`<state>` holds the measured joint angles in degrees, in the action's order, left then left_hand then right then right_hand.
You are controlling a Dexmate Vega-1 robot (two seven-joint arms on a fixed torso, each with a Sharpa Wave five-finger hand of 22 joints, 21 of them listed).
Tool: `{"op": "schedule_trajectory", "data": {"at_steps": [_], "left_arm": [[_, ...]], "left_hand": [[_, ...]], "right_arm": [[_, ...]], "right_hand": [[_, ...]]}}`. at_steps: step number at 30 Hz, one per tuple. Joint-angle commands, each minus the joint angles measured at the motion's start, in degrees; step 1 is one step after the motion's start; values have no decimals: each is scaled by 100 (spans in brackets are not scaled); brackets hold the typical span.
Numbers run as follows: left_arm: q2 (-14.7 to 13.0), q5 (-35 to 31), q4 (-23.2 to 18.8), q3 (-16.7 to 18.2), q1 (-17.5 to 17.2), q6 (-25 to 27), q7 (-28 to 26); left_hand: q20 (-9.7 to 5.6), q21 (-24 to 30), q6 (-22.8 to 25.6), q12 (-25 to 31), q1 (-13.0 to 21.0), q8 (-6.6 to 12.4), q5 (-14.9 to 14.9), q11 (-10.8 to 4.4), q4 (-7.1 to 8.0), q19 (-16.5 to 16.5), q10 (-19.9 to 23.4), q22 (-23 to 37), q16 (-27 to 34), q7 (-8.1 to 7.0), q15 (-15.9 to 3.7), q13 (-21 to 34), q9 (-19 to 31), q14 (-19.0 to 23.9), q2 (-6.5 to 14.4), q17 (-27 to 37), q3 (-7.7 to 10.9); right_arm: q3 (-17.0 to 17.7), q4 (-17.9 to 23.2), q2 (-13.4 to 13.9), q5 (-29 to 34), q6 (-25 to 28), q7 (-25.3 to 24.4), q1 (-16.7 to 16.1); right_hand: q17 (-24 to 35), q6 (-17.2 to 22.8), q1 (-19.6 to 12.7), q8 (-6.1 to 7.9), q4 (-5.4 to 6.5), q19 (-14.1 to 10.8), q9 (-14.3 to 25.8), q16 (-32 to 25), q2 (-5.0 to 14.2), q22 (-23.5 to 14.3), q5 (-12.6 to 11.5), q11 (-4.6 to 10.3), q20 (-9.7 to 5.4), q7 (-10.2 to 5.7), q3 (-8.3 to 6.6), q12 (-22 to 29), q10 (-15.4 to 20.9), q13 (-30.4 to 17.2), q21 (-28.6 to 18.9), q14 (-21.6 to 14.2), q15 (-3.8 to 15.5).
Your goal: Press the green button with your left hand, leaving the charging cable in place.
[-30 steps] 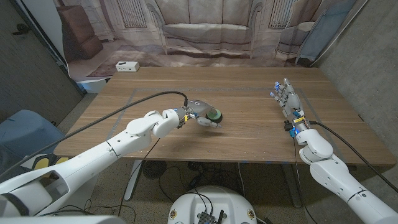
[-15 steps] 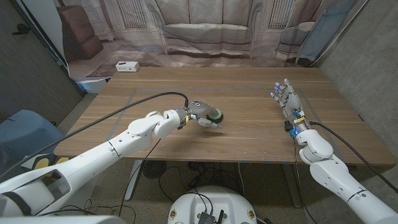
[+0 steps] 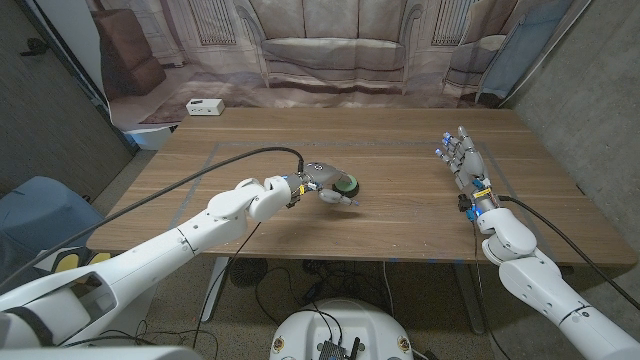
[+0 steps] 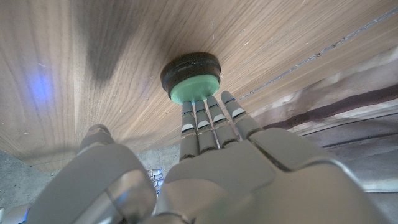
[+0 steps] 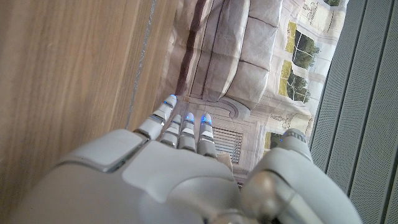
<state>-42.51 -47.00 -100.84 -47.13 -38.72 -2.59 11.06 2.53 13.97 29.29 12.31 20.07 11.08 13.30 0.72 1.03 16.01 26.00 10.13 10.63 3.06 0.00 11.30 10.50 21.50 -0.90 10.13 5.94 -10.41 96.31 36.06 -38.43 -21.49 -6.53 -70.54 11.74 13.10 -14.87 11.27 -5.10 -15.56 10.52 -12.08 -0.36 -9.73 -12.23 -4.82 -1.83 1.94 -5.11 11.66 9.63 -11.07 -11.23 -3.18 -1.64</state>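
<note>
A round green button point(image 3: 346, 184) on a black base sits near the middle of the wooden table point(image 3: 400, 220). My left hand point(image 3: 322, 186) reaches over it from the left. In the left wrist view its straight fingertips point(image 4: 205, 104) touch the near edge of the green button point(image 4: 194, 79) top, and the hand point(image 4: 211, 168) holds nothing. My right hand point(image 3: 463, 160) waits at the table's right side with its fingers straight and pointing away, empty. The right wrist view shows that hand point(image 5: 168, 168) above the wood, fingers extended.
A small white box point(image 3: 204, 106) lies on the table's far left corner. A black cable point(image 3: 200, 175) runs along my left arm. A printed backdrop of a sofa point(image 3: 330, 50) hangs behind the table. Bare wood lies between the button and my right hand.
</note>
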Motion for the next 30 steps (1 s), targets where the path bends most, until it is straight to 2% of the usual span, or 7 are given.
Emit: {"op": "schedule_trajectory", "data": {"at_steps": [1, 18, 30], "left_arm": [[22, 13, 58, -108, 15, 74, 214], [-36, -29, -136, -42, 7, 159, 150], [-86, -207, -399, 115, -89, 239, -181]], "left_hand": [[-11, -13, 74, 35, 20, 42, 0, -5, -21, 72, 76, 16, 58, 10, 11, 17, 14, 63, 59, 16, -11], [-9, -30, 130, 43, 18, 50, -8, -15, -23, 100, 123, 17, 60, 15, 17, 16, 13, 102, 65, 15, -22], [-2, -48, 130, 35, 18, 42, -14, -12, -23, 98, 119, 17, 53, 14, 22, 16, 12, 103, 72, 15, -27]], "right_arm": [[17, 31, 35, -35, 57, 18, -14], [37, 70, 55, -22, 46, 30, -25], [28, 24, 20, -28, 12, 45, 6]], "right_hand": [[12, 60, -3, -8, -39, -21, 11, 20, 72, -14, -3, 13, 37, 18, -10, -9, 42, -7, 14, -20, 3], [11, 66, -6, -9, -48, -29, 11, 21, 78, -14, 1, 15, 39, 23, -7, -12, 39, -7, 12, -25, 6], [11, 68, -7, -11, -52, -29, 11, 22, 85, -14, 3, 26, 38, 21, -5, -13, 41, -7, 12, -26, 2]]}}
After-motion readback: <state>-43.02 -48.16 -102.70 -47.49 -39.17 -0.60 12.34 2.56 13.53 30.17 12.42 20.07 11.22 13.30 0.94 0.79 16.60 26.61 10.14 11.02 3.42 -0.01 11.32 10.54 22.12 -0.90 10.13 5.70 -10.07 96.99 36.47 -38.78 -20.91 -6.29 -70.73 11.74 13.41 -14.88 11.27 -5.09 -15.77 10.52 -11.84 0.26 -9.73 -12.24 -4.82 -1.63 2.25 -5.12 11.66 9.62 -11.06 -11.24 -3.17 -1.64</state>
